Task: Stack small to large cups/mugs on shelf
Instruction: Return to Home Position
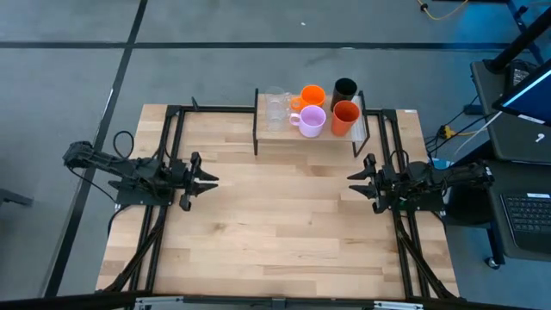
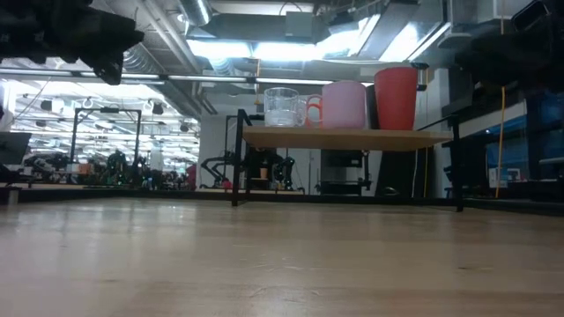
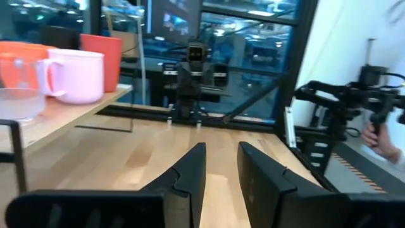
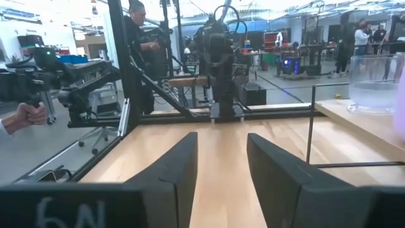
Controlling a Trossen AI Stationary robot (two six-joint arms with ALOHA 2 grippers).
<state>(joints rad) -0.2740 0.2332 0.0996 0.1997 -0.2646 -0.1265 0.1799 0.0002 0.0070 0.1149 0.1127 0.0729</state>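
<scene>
The shelf stands at the table's far edge. On it, each on its own base, are two clear tumblers, an orange mug, a lilac mug, a black cup and a red-orange cup. My left gripper hovers level at the table's left, pointing right, open with nothing between its fingers. My right gripper hovers level at the table's right, pointing left, open as well. Both are well on the near side of the shelf and clear of the cups.
Bare wooden tabletop lies between the two grippers and toward the near edge. Black frame rails run along the table's left and right sides. Beyond the table a person's hand holds a dark handle, and another hand shows on the opposite side.
</scene>
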